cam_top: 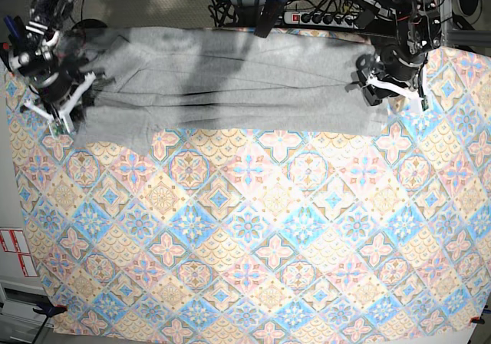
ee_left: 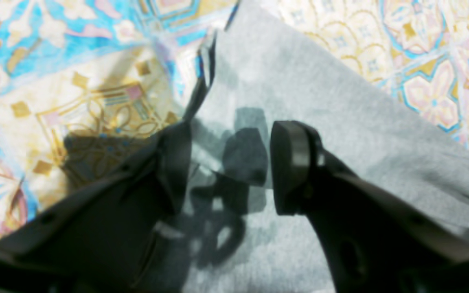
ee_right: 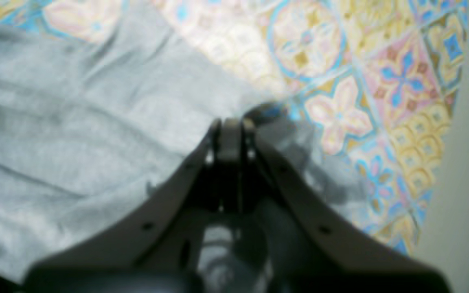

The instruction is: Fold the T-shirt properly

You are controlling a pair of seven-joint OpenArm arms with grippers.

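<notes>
The base cam hangs overhead and looks straight down from far off, taking in the whole tablecloth point(cam_top: 245, 236), the shirt point(cam_top: 230, 83) stretched along the far edge and both arms. The left wrist cam rides right behind the left gripper point(ee_left: 230, 162), super close, peering down past the fingers at grey cloth and a bit of tile pattern, and the right wrist cam does the same behind the right gripper point(ee_right: 229, 130). Each wrist view shares only its own end of the shirt with the base view: left on that view's right point(cam_top: 381, 79), right on its left point(cam_top: 63, 98).
</notes>
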